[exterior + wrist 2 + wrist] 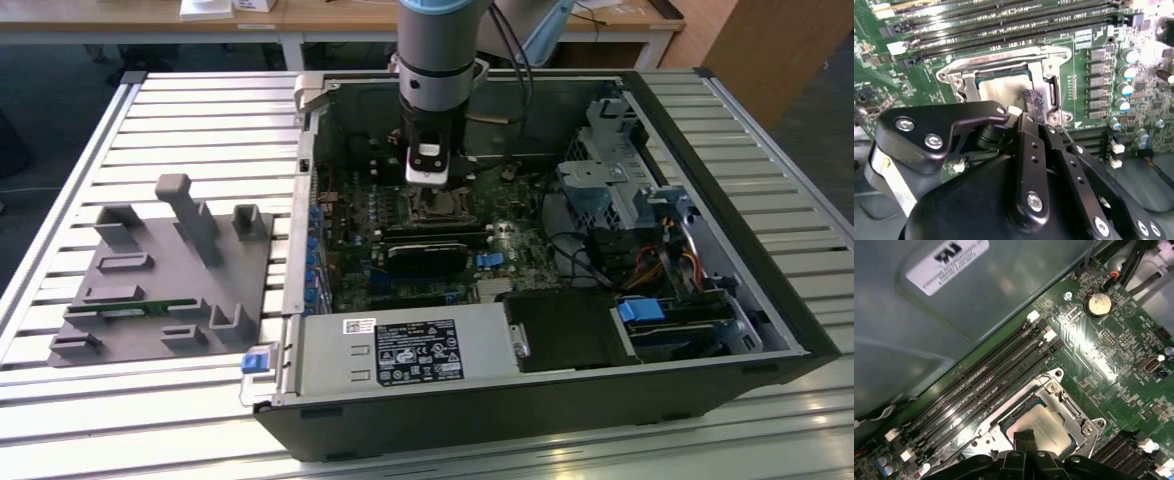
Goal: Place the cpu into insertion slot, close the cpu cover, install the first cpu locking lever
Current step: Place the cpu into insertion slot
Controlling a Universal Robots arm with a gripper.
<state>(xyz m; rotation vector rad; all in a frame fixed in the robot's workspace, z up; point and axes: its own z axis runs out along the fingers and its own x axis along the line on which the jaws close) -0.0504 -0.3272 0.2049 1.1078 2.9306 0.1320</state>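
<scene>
The cpu (996, 90) lies in the insertion slot (434, 207) on the green board, pale silver face up, also seen in the first wrist view (1050, 424). The cpu cover (1004, 54), a silvery frame, lies flat around the chip's edges (1074, 412). My gripper (427, 178) hangs straight down inside the open computer case, over the socket. Both wrist views show its black fingertips together with nothing between them, low over one edge of the chip (1032, 99) (1024, 436). Whether they touch the chip or the cover cannot be told.
Long black memory slots (989, 385) run beside the socket, and a row of capacitors (1126, 72) stands on its other side. A black card (427, 255), cables and drive cages (607, 170) crowd the case. A grey fixture (160, 270) sits on the slatted table at the exterior view's left.
</scene>
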